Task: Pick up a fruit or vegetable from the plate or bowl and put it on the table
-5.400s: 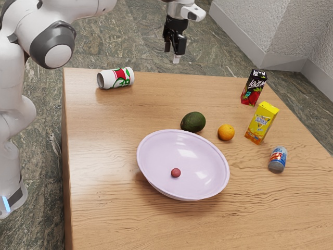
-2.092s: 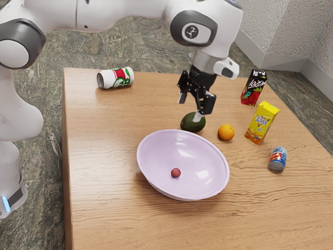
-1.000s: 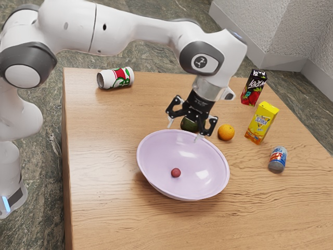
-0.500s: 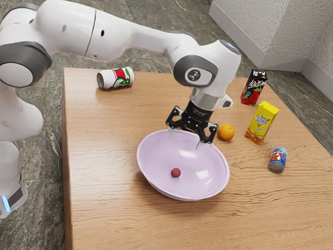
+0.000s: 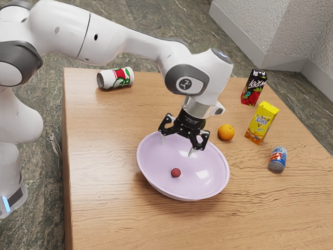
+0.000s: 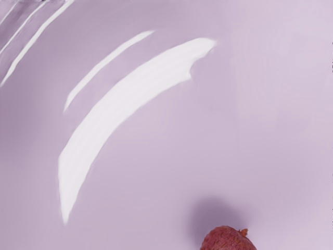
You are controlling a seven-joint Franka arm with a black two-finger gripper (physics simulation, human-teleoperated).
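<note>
So our jaws are spread wide, nothing between them, and the little red fruit [image 5: 176,172] is down below them in the bowl [image 5: 156,161]. Looks roundish, so we'd worry less about wrist angle than centring before dropping in.

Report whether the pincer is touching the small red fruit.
Apart. The exterior view shows the open pincer clear of the red fruit, with bare bowl visible between them.
</note>
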